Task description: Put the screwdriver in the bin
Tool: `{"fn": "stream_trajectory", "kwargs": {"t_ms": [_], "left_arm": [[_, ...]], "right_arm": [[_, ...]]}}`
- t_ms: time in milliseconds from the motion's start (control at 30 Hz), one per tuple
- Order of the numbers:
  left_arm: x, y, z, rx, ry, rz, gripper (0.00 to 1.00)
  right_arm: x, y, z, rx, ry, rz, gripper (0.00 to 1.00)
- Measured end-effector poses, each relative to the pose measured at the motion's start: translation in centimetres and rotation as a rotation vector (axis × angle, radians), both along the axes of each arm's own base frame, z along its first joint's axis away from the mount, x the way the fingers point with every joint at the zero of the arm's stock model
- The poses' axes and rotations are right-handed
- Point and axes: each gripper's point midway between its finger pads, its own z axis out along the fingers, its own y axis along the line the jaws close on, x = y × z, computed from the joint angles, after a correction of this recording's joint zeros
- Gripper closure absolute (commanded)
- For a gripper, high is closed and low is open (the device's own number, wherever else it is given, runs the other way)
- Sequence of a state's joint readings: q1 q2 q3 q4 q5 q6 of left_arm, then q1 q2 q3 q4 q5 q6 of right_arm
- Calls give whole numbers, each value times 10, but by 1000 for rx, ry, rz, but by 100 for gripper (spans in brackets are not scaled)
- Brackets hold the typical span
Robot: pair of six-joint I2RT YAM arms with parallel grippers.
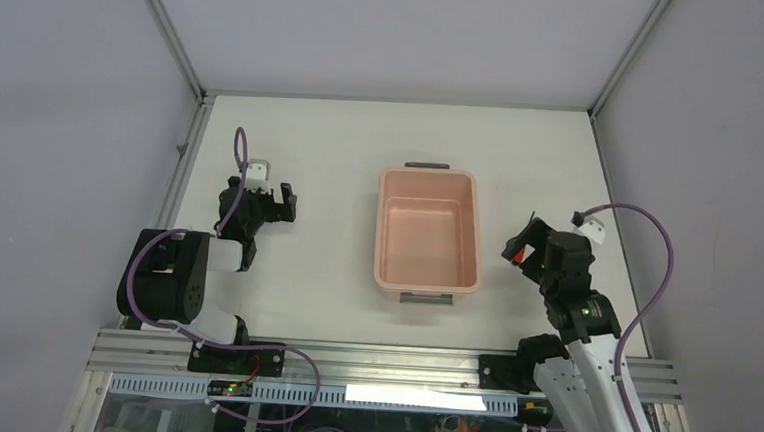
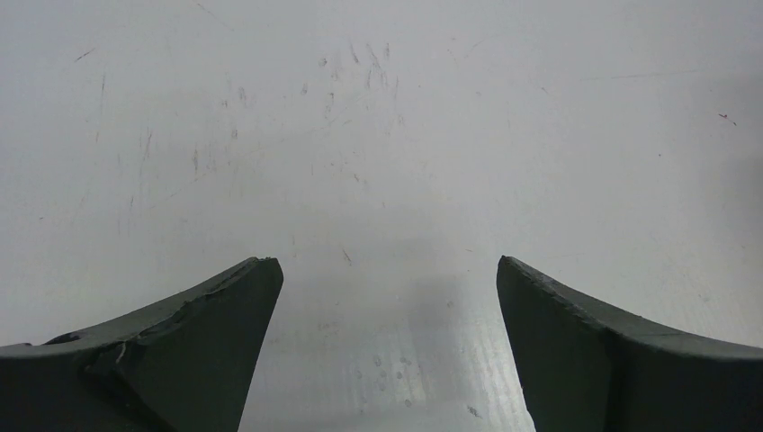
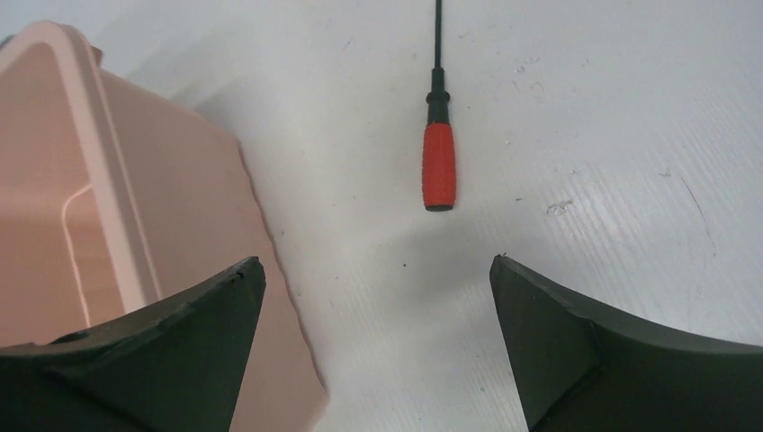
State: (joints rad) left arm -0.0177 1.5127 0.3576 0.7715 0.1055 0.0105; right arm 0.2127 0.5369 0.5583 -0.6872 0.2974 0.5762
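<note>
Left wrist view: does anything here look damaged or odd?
Yes, mild wear. One finger of the left pincer, on the picture's left, has a chipped, ragged edge and a fine crack; the other finger looks smoother. The table carries many fine scratches. Nothing is spilled.

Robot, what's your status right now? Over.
Left gripper open, empty. Right gripper open, screwdriver flat on the table just ahead, beside the bin. Bin empty. Nothing blocking.

Left fingers (image 2: 180,351) and right fingers (image 3: 171,351) both wide apart
</note>
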Motion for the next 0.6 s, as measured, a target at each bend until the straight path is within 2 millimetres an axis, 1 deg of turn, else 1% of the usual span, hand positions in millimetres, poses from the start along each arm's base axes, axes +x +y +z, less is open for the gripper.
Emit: {"fn": "stream_trajectory", "kwargs": {"t_ms": [167, 233, 300, 400, 467, 533, 567, 600], "left_arm": [[0, 0, 0, 0, 0, 0, 1], [0, 0, 0, 0, 0, 0, 1], [0, 0, 0, 0, 0, 0, 1], [0, 0, 0, 0, 0, 1, 1], [0, 0, 0, 0, 0, 0, 1], [0, 0, 0, 0, 0, 0, 1], [0, 0, 0, 0, 0, 0, 1], [0, 0, 0, 0, 0, 0, 1]], "right_arm": [[-1, 6, 24, 0, -107, 72, 1], [1, 9, 43, -11, -181, 111, 1], [4, 10, 69, -25, -257, 134, 1], [10, 6, 124, -73, -348, 141, 1], [19, -2, 163, -117, -353, 109, 1], [38, -10, 202, -162, -318, 60, 1], [47, -12, 217, -177, -303, 42, 1], [62, -14, 235, -196, -272, 21, 1]]}}
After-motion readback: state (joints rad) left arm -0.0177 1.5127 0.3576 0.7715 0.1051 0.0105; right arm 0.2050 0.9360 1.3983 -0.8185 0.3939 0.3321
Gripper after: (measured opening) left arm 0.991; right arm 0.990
